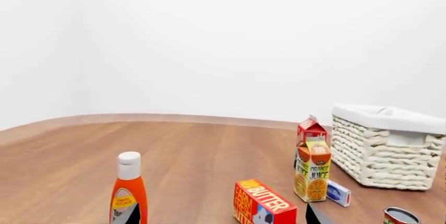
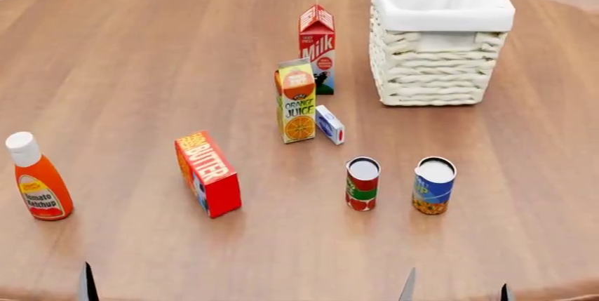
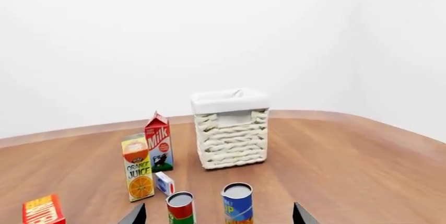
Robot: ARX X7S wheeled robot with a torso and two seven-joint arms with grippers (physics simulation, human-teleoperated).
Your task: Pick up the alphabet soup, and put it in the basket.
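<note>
Low and right of centre in the head view stands the alphabet soup [image 2: 434, 185], upright, just beside the red-and-green can [image 2: 362, 183]; the risk, by judgement, is a grasp that closes on or topples that neighbour, the two being so alike and close. Both arms sit back at the bottom edge; the right gripper [image 3: 217, 214] hangs spread and empty, the left gripper [image 1: 223, 214] likewise; the basket [image 2: 440, 69] waits upper right.

The tall carton [image 2: 297, 102] reads "ORANGE JUICE"; the red carton [image 2: 318, 47] behind reads "Milk"; the red box [image 2: 207, 173] reads "BUTTER"; the orange bottle [image 2: 38, 183] reads "Tomato Ketchup".
</note>
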